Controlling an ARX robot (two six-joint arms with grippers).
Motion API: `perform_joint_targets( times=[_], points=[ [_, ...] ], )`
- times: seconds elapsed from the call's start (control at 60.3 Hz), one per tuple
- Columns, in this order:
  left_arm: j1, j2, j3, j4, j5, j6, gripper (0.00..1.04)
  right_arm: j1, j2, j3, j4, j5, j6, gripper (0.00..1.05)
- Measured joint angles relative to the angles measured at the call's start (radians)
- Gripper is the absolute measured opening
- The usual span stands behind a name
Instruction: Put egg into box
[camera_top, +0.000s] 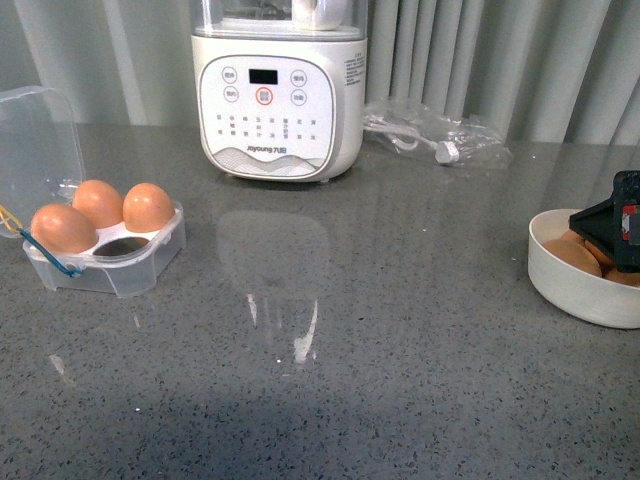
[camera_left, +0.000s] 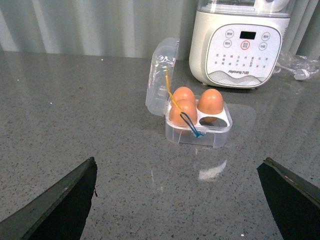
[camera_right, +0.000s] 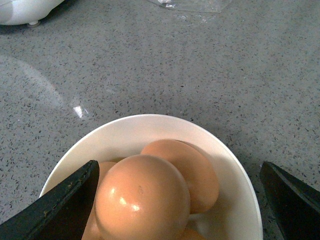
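Right gripper is held wide open, empty, over an egg in the bowl; "Joyoung" is read on the appliance.

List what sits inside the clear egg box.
The box holds three eggs, one per cell; the fourth cell, on the near side, is empty. The cell floors under the eggs are covered.

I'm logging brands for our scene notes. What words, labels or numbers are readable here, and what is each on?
"Joyoung", followed by two Chinese characters too small to read surely: low on the front panel of the white appliance.
Button labels and rows of small symbols on that panel: too small to read.
Block of print on the appliance's side: blurred, unreadable.
Its display window: dark, no digits.
The box and the bowl: no text visible.
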Motion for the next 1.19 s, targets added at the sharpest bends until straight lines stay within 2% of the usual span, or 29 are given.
perform_joint_targets(
  times=[0.099,0.182,0.365,0.414,0.68,0.895,1.028,1.193],
  points=[
    [0.000,0.000,0.000,0.000,0.000,0.000,0.98,0.000,0.003,0.000,0.000,0.000,0.002,0.96],
    [0.000,0.000,0.000,0.000,0.000,0.000,0.98,0.000,0.003,0.000,0.001,0.000,0.002,0.80],
    [0.000,0.000,0.000,0.000,0.000,0.000,0.98,0.000,0.003,-0.001,0.001,-0.005,0.001,0.54],
    [0.000,0.000,0.000,0.000,0.000,0.000,0.98,0.000,-0.001,-0.003,0.000,-0.007,0.000,0.49],
    [0.000,0.000,0.000,0.000,0.000,0.000,0.98,0.008,-0.068,-0.018,-0.026,-0.016,0.001,0.48],
    [0.000,0.000,0.000,0.000,0.000,0.000,0.98,0.061,-0.159,-0.008,-0.017,-0.035,0.010,0.48],
    [0.000,0.000,0.000,0.000,0.000,0.000,0.98,0.135,-0.183,0.010,0.073,-0.088,0.019,0.48],
    [0.000,0.000,0.000,0.000,0.000,0.000,0.98,0.290,-0.095,0.082,0.129,-0.204,0.039,0.48]
  ],
)
